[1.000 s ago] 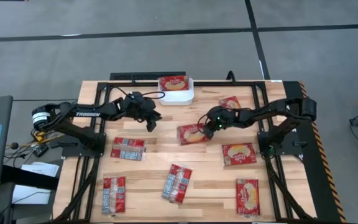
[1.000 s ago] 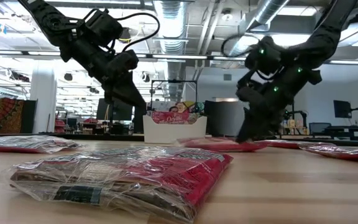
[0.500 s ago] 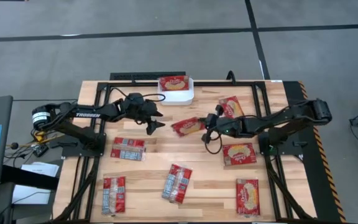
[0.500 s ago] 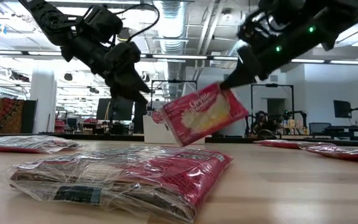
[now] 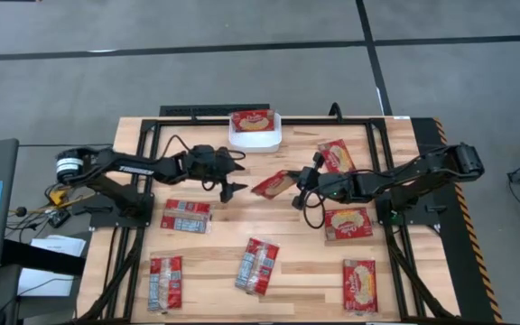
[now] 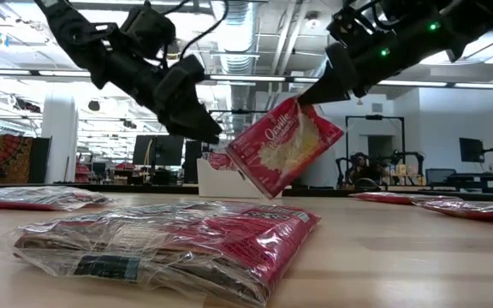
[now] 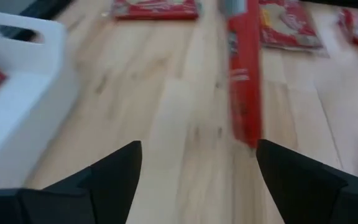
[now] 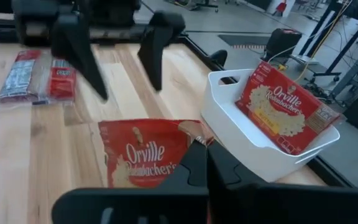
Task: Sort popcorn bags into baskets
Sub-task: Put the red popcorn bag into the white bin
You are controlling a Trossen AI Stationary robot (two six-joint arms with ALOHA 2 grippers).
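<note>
While the white basket (image 5: 255, 132) sits at the middle of the table's far edge, one popcorn bag (image 5: 254, 120) lies inside it, picture face up and tilted against the wall in my right wrist view. That is all the basket holds. My right claw (image 5: 297, 178) is pressed together on the corner of a second bag (image 5: 273, 183), which hangs tilted in the air above the middle of the table (image 5: 215, 248), just short of the basket. My left claw (image 5: 233, 177) is spread wide and hovers just beside that hanging bag on its left, not touching it; its fingers (image 7: 114, 174) frame the bag edge-on. Another bag (image 5: 335, 154) lies flat near the far right of the table, one (image 5: 347, 223) below my right arm, one (image 5: 360, 284) at the near right corner. On the left side a bag (image 5: 186, 216) lies print side up, with two more, (image 5: 165, 281) and (image 5: 257, 265), along the near edge.
</note>
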